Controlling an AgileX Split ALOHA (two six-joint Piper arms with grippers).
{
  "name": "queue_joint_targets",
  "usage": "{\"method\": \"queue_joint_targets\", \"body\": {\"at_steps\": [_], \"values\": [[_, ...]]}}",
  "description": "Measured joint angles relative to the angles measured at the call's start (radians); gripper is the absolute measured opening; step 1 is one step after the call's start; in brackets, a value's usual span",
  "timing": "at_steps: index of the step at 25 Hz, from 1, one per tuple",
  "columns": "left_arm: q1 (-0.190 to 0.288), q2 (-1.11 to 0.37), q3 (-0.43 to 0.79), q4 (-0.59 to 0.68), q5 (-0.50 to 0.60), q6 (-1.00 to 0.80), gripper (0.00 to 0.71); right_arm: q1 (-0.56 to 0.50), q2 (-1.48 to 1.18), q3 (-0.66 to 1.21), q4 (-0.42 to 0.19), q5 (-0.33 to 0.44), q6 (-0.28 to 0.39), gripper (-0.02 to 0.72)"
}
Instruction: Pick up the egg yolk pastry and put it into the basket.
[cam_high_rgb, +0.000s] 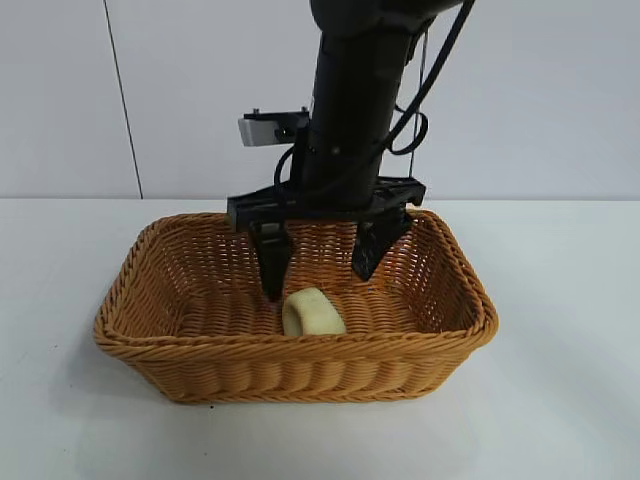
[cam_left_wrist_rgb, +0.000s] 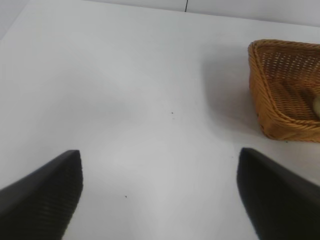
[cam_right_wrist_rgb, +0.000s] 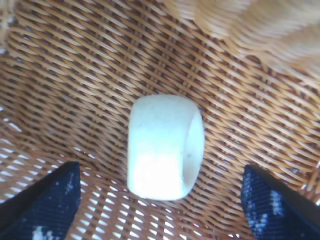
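The pale yellowish egg yolk pastry (cam_high_rgb: 312, 312) lies on its side on the floor of the orange-brown wicker basket (cam_high_rgb: 300, 350), near the front wall. My right gripper (cam_high_rgb: 318, 278) hangs inside the basket just above the pastry, open and empty, with one finger on each side. In the right wrist view the pastry (cam_right_wrist_rgb: 162, 147) rests free on the basket weave (cam_right_wrist_rgb: 75, 75) between the spread fingers of the gripper (cam_right_wrist_rgb: 160, 172). My left gripper (cam_left_wrist_rgb: 159, 155) is open and empty over the bare table, away from the basket (cam_left_wrist_rgb: 272, 100).
The white table (cam_high_rgb: 560, 400) surrounds the basket on all sides. A white wall stands behind it. The right arm's black body rises over the basket's middle.
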Motion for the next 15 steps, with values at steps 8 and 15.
{"method": "queue_joint_targets", "body": {"at_steps": [8,15], "values": [[0.000,0.000,0.000,0.000,0.000,0.000,0.609,-0.013,0.000,-0.103,-0.057,0.024,0.017,0.637],[0.000,0.000,0.000,-0.001,-0.001,0.000,0.609,-0.138,0.000,-0.103,-0.083,0.025,0.023,0.637]]}}
